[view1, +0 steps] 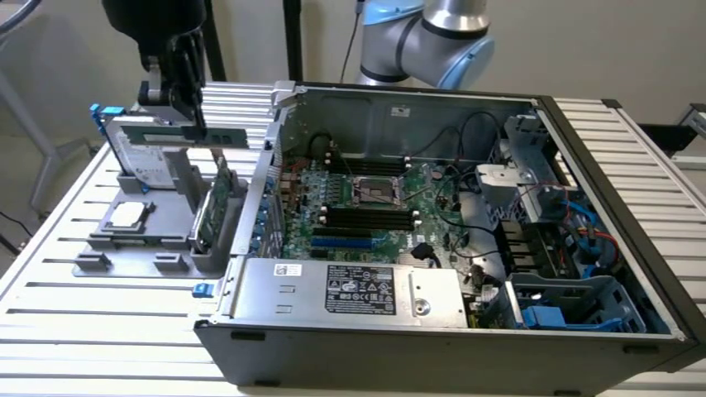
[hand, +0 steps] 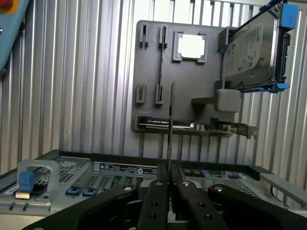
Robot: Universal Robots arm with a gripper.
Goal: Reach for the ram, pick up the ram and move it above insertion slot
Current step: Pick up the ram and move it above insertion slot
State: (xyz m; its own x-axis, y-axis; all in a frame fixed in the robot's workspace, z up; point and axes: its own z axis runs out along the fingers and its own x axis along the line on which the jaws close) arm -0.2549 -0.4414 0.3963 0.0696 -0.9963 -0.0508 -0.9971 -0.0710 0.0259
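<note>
While the black two-fingered hand [view1: 197, 124] is clenched on the long, thin dark-green ram stick [view1: 182, 136], the stick hangs level above the grey plastic parts holder [view1: 138, 240] on the slatted metal desk [view1: 66, 207], at nine o'clock from the open computer case [view1: 441, 215].

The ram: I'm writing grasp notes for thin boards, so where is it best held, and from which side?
Across its two flat faces at one end of the upper edge, coming from above. The ram is a thin flat stick standing on edge, so only its faces give the pads purchase. The gripper holds it just so here, fingers shut on either face, above the grey holder tray.
</note>
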